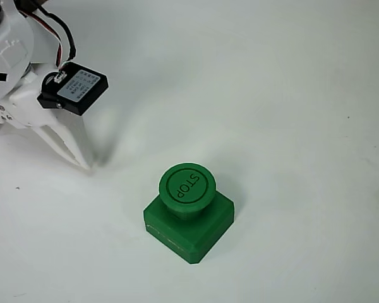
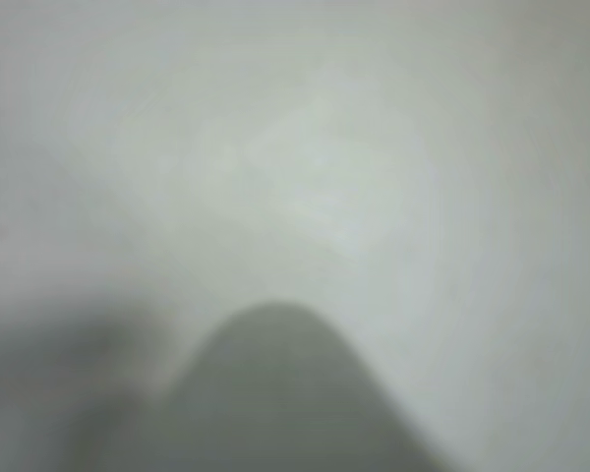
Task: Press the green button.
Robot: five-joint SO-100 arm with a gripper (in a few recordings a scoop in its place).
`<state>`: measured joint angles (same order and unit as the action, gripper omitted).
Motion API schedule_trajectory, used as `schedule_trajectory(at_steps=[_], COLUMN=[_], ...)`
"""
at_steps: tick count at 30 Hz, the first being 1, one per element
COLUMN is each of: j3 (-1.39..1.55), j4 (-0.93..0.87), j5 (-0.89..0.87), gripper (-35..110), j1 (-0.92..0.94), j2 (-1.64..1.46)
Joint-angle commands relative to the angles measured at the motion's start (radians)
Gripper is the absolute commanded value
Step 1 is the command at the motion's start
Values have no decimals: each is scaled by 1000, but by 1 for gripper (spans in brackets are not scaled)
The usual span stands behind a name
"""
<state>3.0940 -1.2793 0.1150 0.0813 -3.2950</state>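
Gripper [image 1: 85,165] up-left of green button [image 1: 187,187], tips together, holding nothing, low by counter [image 1: 290,95]; button untouched, so approach & press still left

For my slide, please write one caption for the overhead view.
White gripper, tips together, points down at the white table, up and left of the untouched green button marked STOP.
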Motion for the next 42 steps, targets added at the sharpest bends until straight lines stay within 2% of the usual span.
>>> schedule_trajectory(at_steps=[1, 18, 22, 26, 28, 31, 42], j3=[-21, -21, -21, -21, -21, -21, -21], j4=[-26, -23, -23, -25, -25, -25, -25], j5=[15, 5, 2, 3, 5, 5, 3], gripper=[1, 0, 13, 16, 16, 0, 0], j1=[20, 20, 20, 17, 14, 11, 0], j2=[-8, -8, -12, -12, -12, -11, -9])
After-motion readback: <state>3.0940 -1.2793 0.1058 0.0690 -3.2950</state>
